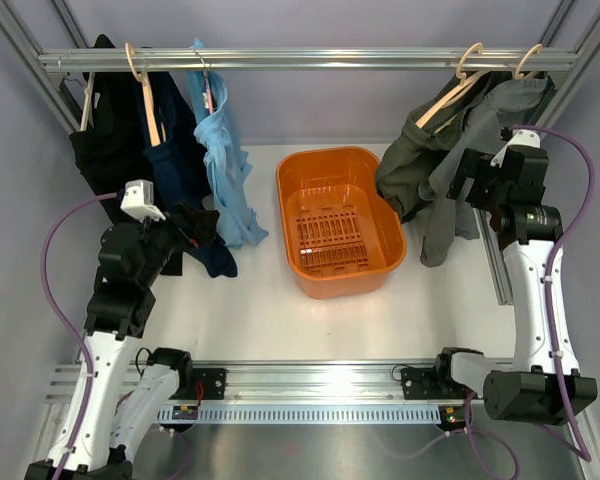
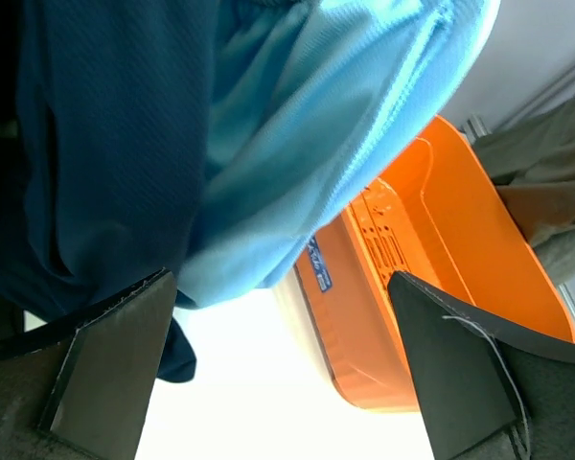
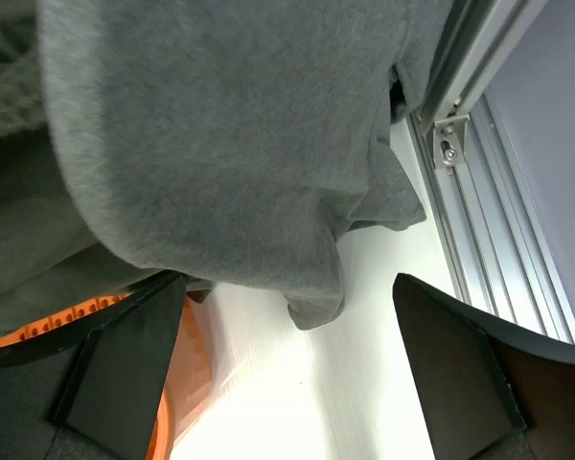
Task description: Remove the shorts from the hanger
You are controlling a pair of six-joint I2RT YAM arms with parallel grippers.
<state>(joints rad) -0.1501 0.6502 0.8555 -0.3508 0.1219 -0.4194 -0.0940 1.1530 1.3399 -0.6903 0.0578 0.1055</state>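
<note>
Shorts (image 1: 405,180) droop lengthwise downward from hanger (image 1: 442,102), apparently; right end effector (image 3: 287,280) spread wide, empty.

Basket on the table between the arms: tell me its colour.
The basket is solid orange; the top external view shows it best.

R end effector (image 3: 287,281) spread wide below grey garment (image 3: 230,144); orange basket (image 3: 190,364) btm-left.
</note>
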